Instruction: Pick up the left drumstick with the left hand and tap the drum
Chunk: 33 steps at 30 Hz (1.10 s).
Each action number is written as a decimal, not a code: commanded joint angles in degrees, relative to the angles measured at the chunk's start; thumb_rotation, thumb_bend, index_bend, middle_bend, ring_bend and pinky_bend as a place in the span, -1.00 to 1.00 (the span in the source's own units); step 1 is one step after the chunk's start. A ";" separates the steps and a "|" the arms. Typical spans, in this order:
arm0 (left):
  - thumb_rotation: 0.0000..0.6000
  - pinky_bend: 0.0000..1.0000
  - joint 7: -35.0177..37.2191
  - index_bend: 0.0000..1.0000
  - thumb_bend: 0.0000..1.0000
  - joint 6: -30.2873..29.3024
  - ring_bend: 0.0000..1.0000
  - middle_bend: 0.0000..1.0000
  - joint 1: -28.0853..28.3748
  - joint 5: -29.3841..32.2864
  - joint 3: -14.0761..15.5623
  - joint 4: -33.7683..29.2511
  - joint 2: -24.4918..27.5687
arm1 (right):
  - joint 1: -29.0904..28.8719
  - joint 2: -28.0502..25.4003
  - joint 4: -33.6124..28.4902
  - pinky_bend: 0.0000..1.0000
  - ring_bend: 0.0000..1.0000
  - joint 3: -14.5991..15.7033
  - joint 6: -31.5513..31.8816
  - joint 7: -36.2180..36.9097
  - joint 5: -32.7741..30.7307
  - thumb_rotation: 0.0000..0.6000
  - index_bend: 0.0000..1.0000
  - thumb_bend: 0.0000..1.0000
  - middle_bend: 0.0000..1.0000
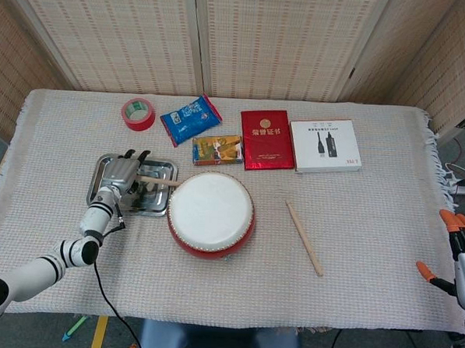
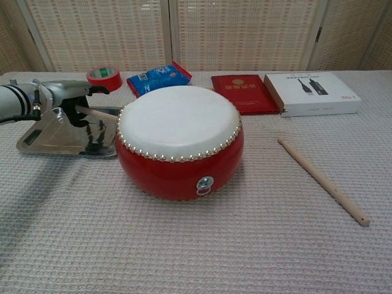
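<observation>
Gold characters are showing on the red booklet [image 1: 266, 139] lying near the table's far edge, too small to make out. Beside it, toward the far right corner, the white box [image 1: 325, 145] is carrying a small code at its corner, unreadable. The blue packet [image 2: 158, 78] is showing white print, blurred.

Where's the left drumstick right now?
The left drumstick is left of the drum in both views, lying over the metal tray under the left hand, its tip reaching the drum's left rim.
</observation>
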<state>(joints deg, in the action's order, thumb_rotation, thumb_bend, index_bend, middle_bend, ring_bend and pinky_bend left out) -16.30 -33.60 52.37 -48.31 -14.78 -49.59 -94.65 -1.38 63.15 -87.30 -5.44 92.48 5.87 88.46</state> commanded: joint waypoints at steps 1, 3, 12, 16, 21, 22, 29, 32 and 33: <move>1.00 -0.76 -0.38 -1.00 -0.32 0.33 -1.00 -1.00 0.12 0.97 0.15 -0.53 0.36 | 0.01 0.04 0.02 -0.86 -1.00 0.02 0.03 0.02 0.06 1.00 -1.00 -0.69 -0.77; 1.00 -0.81 -0.41 -1.00 -0.34 0.35 -1.00 -1.00 0.15 1.44 0.23 -0.68 0.46 | 0.00 0.03 0.07 -0.86 -1.00 0.06 0.05 -0.08 0.18 1.00 -1.00 -0.69 -0.77; 1.00 -0.94 0.31 -1.00 -0.47 0.58 -1.00 -1.00 0.24 2.93 0.38 -1.20 0.66 | 0.28 -0.20 -0.46 -0.86 -1.00 0.00 0.66 -0.51 0.30 1.00 -1.00 -0.69 -0.77; 1.00 -0.96 0.78 -1.00 -0.50 0.15 -1.00 -1.00 0.20 2.97 0.41 -1.45 0.70 | 0.45 -0.32 -0.72 -0.86 -1.00 0.01 0.95 -0.62 0.39 1.00 -1.00 -0.69 -0.77; 1.00 -0.97 1.98 -1.00 -0.51 -1.00 -1.00 -1.00 -0.16 2.71 -0.03 -2.60 1.60 | 0.75 -0.50 -1.05 -0.86 -1.00 0.01 1.69 -0.81 0.76 1.00 -1.00 -0.69 -0.77; 1.00 -0.97 2.41 -1.00 -0.51 -1.56 -1.00 -1.00 -0.35 2.60 -0.29 -3.07 1.92 | 0.78 -0.54 -1.10 -0.86 -1.00 0.02 1.73 -0.75 0.77 1.00 -1.00 -0.69 -0.77; 1.00 -0.95 9.67 -1.00 -0.52 -8.30 -1.00 -1.00 -4.33 -0.57 -3.11 -10.40 6.67 | 0.68 -1.08 -1.53 -0.86 -1.00 0.23 1.56 0.36 1.38 1.00 -1.00 -0.69 -0.77; 1.00 -0.93 13.04 -1.00 -0.52 -11.10 -1.00 -1.00 -7.05 -2.60 -3.56 -15.21 9.92 | 0.66 -1.37 -1.67 -0.86 -1.00 0.13 1.73 0.51 1.51 1.00 -1.00 -0.69 -0.77; 1.00 -0.93 13.84 -1.00 -0.52 -12.12 -1.00 -1.00 -7.99 -3.34 -3.49 -16.68 10.96 | 0.69 -1.44 -1.67 -0.86 -1.00 0.10 1.76 0.60 1.46 1.00 -1.00 -0.69 -0.77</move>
<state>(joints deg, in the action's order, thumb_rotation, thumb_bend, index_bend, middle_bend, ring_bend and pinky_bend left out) -5.13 -43.12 46.85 -49.66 -17.70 -62.85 -86.43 -0.70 61.72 -88.96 -5.33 94.22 6.47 89.93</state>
